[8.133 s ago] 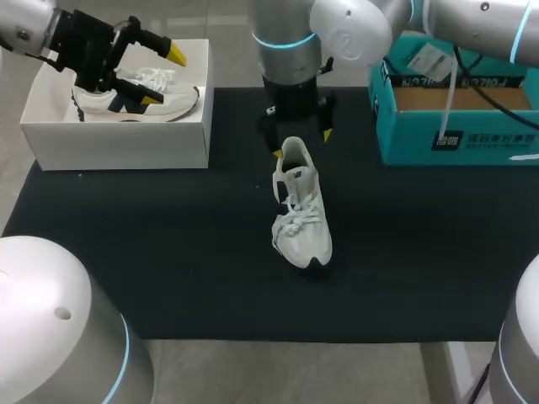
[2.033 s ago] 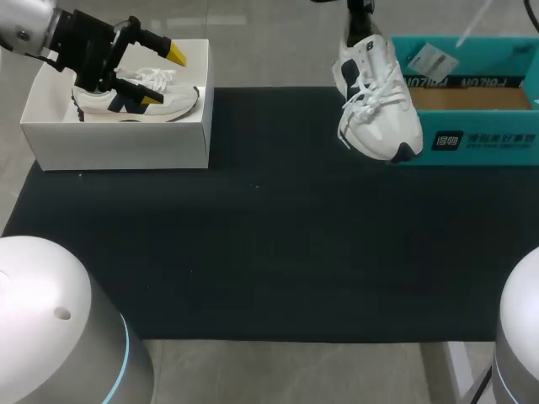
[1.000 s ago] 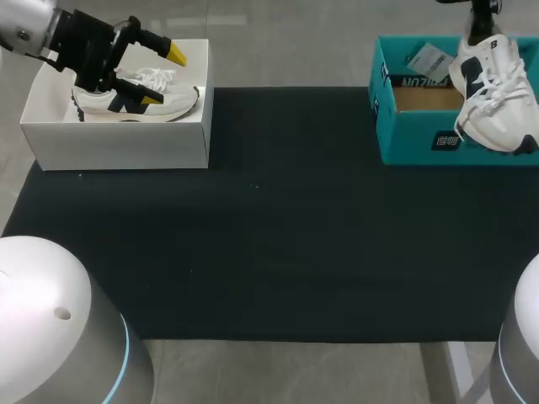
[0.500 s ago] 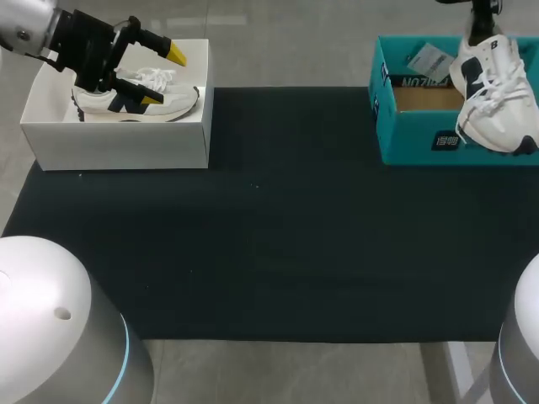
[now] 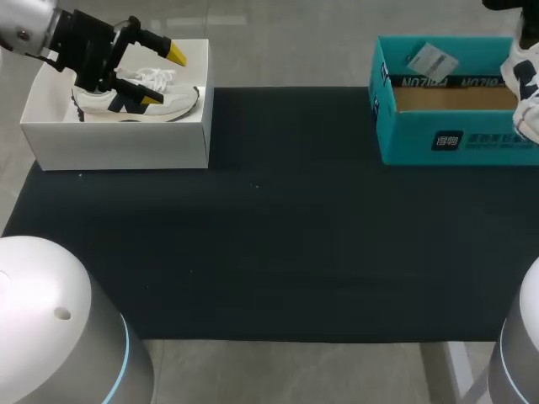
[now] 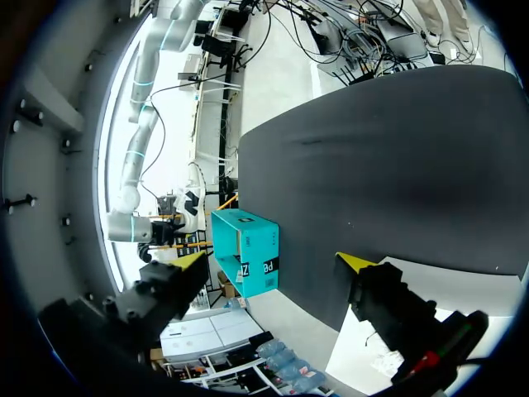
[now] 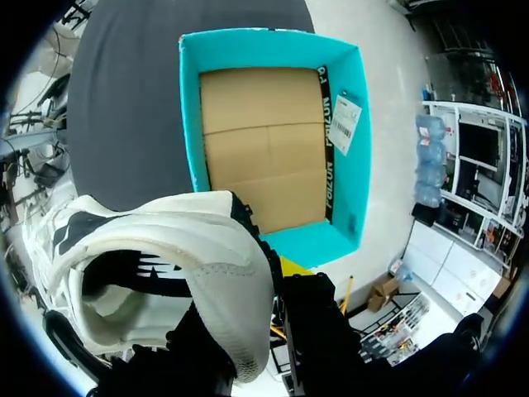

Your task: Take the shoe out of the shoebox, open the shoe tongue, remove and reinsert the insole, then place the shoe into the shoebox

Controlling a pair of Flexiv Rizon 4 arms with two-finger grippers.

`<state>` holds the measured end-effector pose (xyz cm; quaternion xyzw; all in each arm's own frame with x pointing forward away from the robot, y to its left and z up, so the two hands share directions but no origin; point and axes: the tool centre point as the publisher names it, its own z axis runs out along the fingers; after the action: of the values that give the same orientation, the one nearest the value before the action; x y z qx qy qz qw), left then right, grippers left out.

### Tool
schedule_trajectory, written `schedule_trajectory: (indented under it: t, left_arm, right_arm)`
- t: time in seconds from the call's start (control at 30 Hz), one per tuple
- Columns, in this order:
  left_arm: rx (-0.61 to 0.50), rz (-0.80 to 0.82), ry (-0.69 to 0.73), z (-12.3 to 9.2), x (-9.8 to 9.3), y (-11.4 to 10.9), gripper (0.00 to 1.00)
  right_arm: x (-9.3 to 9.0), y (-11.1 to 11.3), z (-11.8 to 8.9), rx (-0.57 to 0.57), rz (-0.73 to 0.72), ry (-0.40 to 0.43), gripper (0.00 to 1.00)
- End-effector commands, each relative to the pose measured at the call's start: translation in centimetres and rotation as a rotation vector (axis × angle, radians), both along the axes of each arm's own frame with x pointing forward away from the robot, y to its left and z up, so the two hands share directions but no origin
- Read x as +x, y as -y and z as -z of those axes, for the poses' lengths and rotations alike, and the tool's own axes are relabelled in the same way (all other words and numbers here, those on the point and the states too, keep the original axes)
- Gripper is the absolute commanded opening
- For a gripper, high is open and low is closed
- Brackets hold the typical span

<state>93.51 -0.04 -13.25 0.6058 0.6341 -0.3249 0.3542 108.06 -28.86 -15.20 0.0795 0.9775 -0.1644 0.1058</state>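
At the far left, the left gripper (image 5: 162,77) hangs over a white box (image 5: 118,139) that holds another shoe (image 5: 173,103), its yellow-tipped fingers spread apart with nothing between them. The black mat (image 5: 269,236) lies between that box and the teal box (image 5: 421,135) at the far right. The shoe (image 5: 526,93) hangs in the air over the teal box's right end, not inside it. The right gripper (image 7: 289,273) is clamped on its heel rim, and in the right wrist view the box's brown floor shows ahead of the fingers.
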Motion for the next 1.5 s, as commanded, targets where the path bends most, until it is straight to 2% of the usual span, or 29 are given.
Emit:
schedule_trajectory:
  t: [0.03,0.23,0.37,0.5,0.57,0.6,0.63,0.77,0.9,1.0,1.03,1.1,1.2,1.27,1.3,1.33,1.5]
  left_arm:
    - [0.002,0.000,0.000,0.0,0.0,0.0,1.00]
    - [0.002,0.000,0.000,0.0,0.0,0.0,1.00]
    - [0.002,0.000,0.000,0.0,0.0,0.0,1.00]
    - [0.002,0.000,0.000,0.0,0.0,0.0,1.00]
    - [0.002,0.000,0.000,0.0,0.0,0.0,1.00]
    - [0.002,0.000,0.000,0.0,0.0,0.0,1.00]
    - [0.002,0.000,0.000,0.0,0.0,0.0,1.00]
    - [0.002,0.000,0.000,0.0,0.0,0.0,1.00]
    - [0.002,0.000,0.000,0.0,0.0,0.0,1.00]
    - [0.002,0.000,0.000,0.0,0.0,0.0,1.00]
    - [0.002,0.000,0.000,0.0,0.0,0.0,1.00]
    - [0.002,0.000,0.000,0.0,0.0,0.0,1.00]
    - [0.002,0.000,0.000,0.0,0.0,0.0,1.00]
    - [0.002,0.000,0.000,0.0,0.0,0.0,1.00]
    - [0.002,0.000,0.000,0.0,0.0,0.0,1.00]
    - [0.002,0.000,0.000,0.0,0.0,0.0,1.00]
    - [0.002,0.000,0.000,0.0,0.0,0.0,1.00]
  right_arm:
    - [1.6,2.7,0.5,0.006,-0.005,-0.030,0.00]
    - [2.7,5.3,1.4,0.000,0.058,-0.058,0.00]
    - [3.0,5.6,1.1,0.037,0.172,-0.046,0.00]
    - [3.0,6.1,1.0,0.139,0.453,-0.046,0.00]
    - [2.7,6.6,1.1,0.147,0.637,-0.042,0.00]
    - [2.4,6.9,1.1,0.155,0.812,-0.018,0.00]
    - [2.2,7.0,1.0,0.172,0.857,-0.023,0.00]
    - [1.5,5.9,0.5,0.248,1.153,0.101,0.00]
    - [1.5,5.4,0.5,0.286,1.351,0.173,0.00]
    - [1.9,5.1,0.3,0.208,1.444,0.273,0.00]
    - [1.9,5.1,0.3,0.213,1.467,0.294,0.00]
    - [1.6,5.8,0.3,0.158,1.550,0.385,0.00]
    - [0.9,7.1,0.9,0.140,1.651,0.416,0.00]
    - [0.5,7.7,1.1,0.195,1.710,0.416,0.00]
    - [0.5,7.9,1.2,0.206,1.711,0.418,0.00]
    - [0.5,8.0,1.2,0.271,1.704,0.418,0.00]
    - [0.5,8.0,1.2,0.271,1.704,0.418,0.00]
